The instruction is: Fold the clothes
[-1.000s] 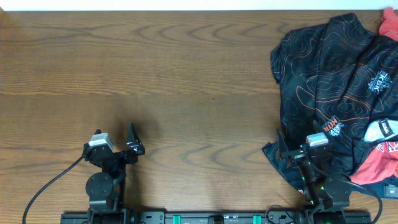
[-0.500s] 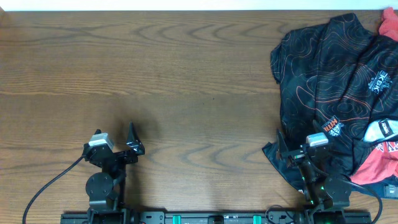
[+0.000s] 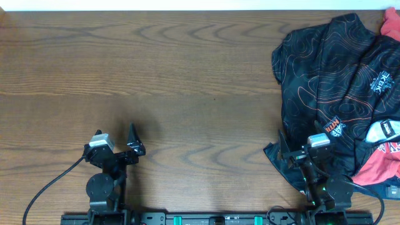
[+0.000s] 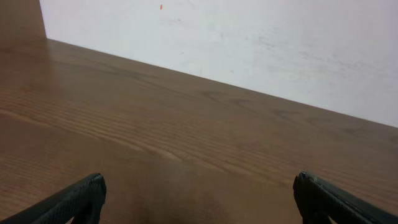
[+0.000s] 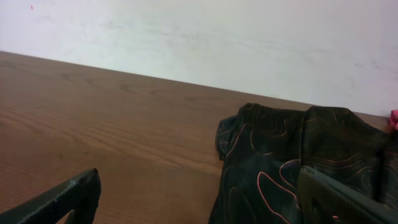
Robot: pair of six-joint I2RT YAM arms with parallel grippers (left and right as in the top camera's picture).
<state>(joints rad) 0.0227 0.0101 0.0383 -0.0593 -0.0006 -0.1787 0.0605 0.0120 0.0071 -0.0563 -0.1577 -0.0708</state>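
The black jersey [image 3: 331, 81] with thin orange contour lines and small logos lies crumpled at the right side of the table; it also shows in the right wrist view [image 5: 286, 162]. Red and white parts of it bunch near the front right [image 3: 381, 153]. My right gripper [image 3: 294, 150] is open and empty, raised over the jersey's front-left edge; in the right wrist view [image 5: 205, 196] its right finger is over the cloth. My left gripper [image 3: 128, 140] is open and empty over bare wood at the front left, shown too in the left wrist view [image 4: 199, 199].
The wooden table [image 3: 156, 75] stretches left of the jersey. A white wall [image 4: 249, 43] stands behind the far edge. A red scrap [image 3: 392, 24] peeks in at the back right corner. Cables run from the arm bases at the front edge.
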